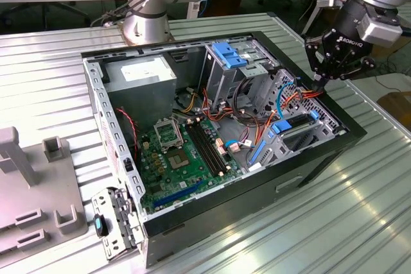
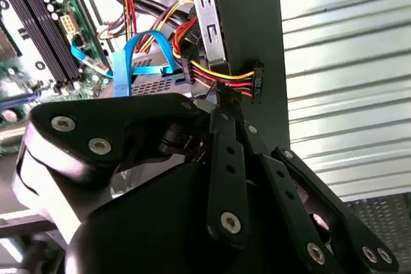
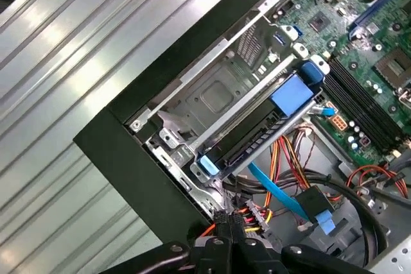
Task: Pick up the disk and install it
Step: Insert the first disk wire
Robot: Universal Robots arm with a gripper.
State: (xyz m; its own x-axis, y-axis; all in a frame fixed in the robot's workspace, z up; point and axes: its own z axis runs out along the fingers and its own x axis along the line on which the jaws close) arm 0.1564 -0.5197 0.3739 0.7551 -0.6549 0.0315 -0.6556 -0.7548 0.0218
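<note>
Open PC case (image 1: 225,222) lying on a ribbed metal table (image 1: 51,68), w/ the motherboard (image 1: 183,152) in the middle, power supply (image 1: 141,72) at the back and a blue bracket (image 1: 228,54) on top of the upright cage. The disk (image 3: 257,136) sits flat in the bay along the case wall on the exterior view's right, blue rail showing at both ends. The gripper (image 1: 319,83) is just beside one end of it, not touching. Its fingers look pressed together, tips down in the red/yellow/orange wires (image 3: 282,158) at the case edge. Can't tell if a wire is pinched btwn them, since the gripper's own body blocks a lot of the second wrist view. A blue ribbon cable (image 3: 276,194) crosses near the disk too.
</note>
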